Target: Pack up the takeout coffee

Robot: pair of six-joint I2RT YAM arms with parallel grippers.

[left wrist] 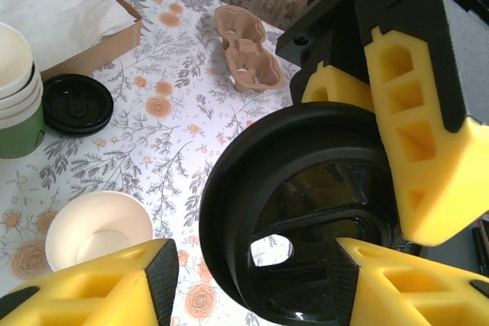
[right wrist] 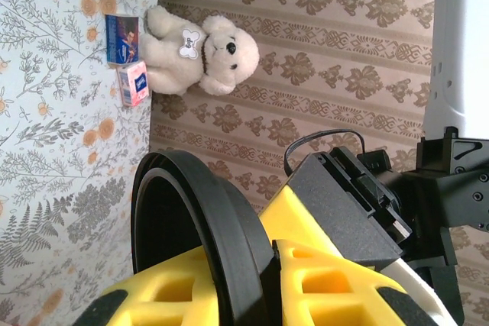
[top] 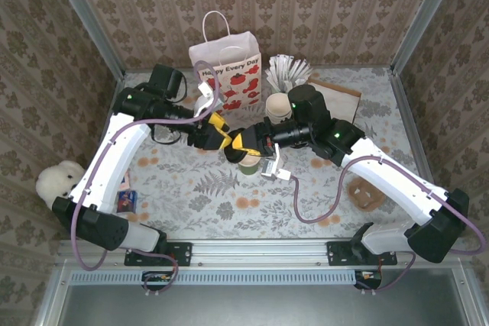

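Cup (left wrist: 99,227) x1, held lid (left wrist: 306,211) x1, loose lid (left wrist: 76,103) x1

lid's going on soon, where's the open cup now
In the top view the open cup stands mid-table, just nearside of the black lid in the right end effector.

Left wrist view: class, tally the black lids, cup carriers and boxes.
Lids: 2, the held lid and the table lid
Carrier: 1
Box: 1
Total: 4

Black lid (left wrist: 306,211), yellow fingers (left wrist: 84,288), tablecloth (left wrist: 176,89) pale — grey leaves, orange flowers, white bag (top: 227,74) printed red
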